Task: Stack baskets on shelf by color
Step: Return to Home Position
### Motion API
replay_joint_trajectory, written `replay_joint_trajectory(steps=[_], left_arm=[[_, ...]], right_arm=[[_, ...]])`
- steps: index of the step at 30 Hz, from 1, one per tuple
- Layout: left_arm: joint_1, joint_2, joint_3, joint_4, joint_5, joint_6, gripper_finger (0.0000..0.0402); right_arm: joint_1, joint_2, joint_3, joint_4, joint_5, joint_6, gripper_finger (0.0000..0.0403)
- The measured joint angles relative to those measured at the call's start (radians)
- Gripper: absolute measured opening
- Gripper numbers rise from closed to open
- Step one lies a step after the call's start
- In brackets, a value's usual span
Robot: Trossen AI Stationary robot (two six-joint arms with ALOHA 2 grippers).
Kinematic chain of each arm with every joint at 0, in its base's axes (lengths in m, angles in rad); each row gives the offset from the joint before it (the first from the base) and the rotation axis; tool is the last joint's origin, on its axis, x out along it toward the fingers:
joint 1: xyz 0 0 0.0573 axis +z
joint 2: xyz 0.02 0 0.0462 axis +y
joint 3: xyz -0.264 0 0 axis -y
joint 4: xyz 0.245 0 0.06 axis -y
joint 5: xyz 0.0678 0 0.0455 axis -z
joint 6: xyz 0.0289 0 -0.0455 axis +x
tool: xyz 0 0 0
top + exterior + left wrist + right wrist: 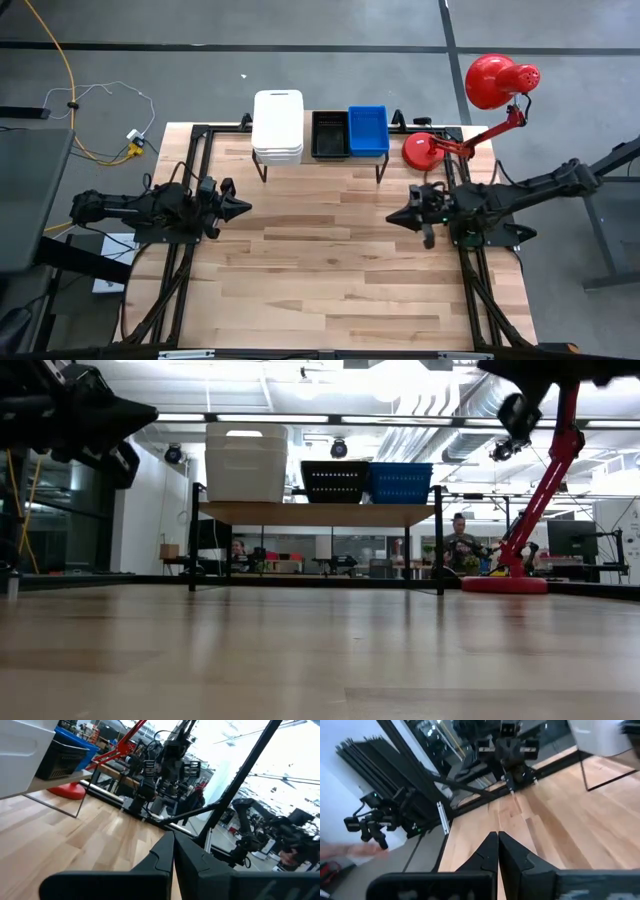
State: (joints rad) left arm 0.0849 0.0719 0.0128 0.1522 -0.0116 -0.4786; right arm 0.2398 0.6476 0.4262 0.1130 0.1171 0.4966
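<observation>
Inspection of the shelf (320, 513), a low riser with a light wood plank top on thin black metal legs.

**Load.** Every basket in view sits on the shelf, grouped by colour.
- A stack of large white rounded-corner plastic baskets (278, 127) occupies the end nearer the left arm.
- The smaller black slotted plastic basket (330, 135) sits mid-shelf.
- The bright blue plastic basket (368, 131) sits just beside the black one, at the end nearer the right arm.
- I cannot tell whether the black and blue ones are single or nested.

**Tools.**
- The left gripper (243, 208) hangs in front of the shelf, off its white end and well apart from it. Its fingers are pressed together on nothing.
- The right gripper (391, 217) is likewise in front of the shelf, off the blue end, clenched and empty.

**Judgement.** The sorting looks complete. Both arms are raised and clear of the shelf, which suits a job with nothing left to carry.

**Other.** A red articulated desk lamp (495, 80) stands just beside the shelf's blue end.
</observation>
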Motion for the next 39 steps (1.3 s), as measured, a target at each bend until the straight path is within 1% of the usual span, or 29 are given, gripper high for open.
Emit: replay_joint_trajectory(steps=[4, 6, 11, 13, 15, 17, 20, 26, 29, 32, 35, 37, 39], left_arm=[[0.000, 0.000, 0.000, 0.001, 0.000, 0.000, 0.0000], [0.000, 0.000, 0.000, 0.001, 0.000, 0.000, 0.0000], [0.000, 0.000, 0.000, 0.001, 0.000, 0.000, 0.0000], [0.000, 0.000, 0.000, 0.001, 0.000, 0.001, 0.0000], [0.000, 0.000, 0.000, 0.001, 0.000, 0.000, 0.0000], [0.000, 0.000, 0.000, 0.001, 0.000, 0.001, 0.0000], [0.000, 0.000, 0.000, 0.001, 0.000, 0.000, 0.0000], [0.000, 0.000, 0.000, 0.001, 0.000, 0.002, 0.0000], [0.000, 0.000, 0.000, 0.001, 0.000, 0.001, 0.0000], [0.000, 0.000, 0.000, 0.001, 0.000, 0.000, 0.0000], [0.000, 0.000, 0.000, 0.001, 0.000, 0.002, 0.0000], [0.000, 0.000, 0.000, 0.001, 0.000, 0.000, 0.0000], [0.000, 0.000, 0.000, 0.001, 0.000, 0.002, 0.0000]], right_arm=[[-0.047, -0.144, -0.103, 0.020, -0.024, -0.034, 0.0000], [-0.088, -0.212, -0.140, 0.018, -0.074, -0.054, 0.0000], [-0.225, -0.364, -0.210, 0.004, -0.252, -0.060, 0.0000], [-0.271, -0.408, -0.234, -0.012, -0.289, -0.060, 0.0000], [-0.300, -0.447, -0.256, -0.013, -0.302, -0.076, 0.0000], [-0.307, -0.482, -0.274, -0.012, -0.300, -0.110, 0.0000], [-0.302, -0.525, -0.285, -0.045, -0.269, -0.148, 0.0000], [-0.251, -0.584, -0.286, -0.217, -0.137, -0.208, 0.0000], [-0.232, -0.607, -0.286, -0.293, -0.105, -0.230, 0.0000], [-0.225, -0.627, -0.286, -0.325, -0.086, -0.258, 0.0000], [-0.226, -0.649, -0.315, -0.298, -0.072, -0.279, 0.0000], [-0.226, -0.648, -0.363, -0.232, -0.075, -0.275, 0.0000], [-0.226, -0.635, -0.407, -0.120, -0.103, -0.277, 0.0000]])
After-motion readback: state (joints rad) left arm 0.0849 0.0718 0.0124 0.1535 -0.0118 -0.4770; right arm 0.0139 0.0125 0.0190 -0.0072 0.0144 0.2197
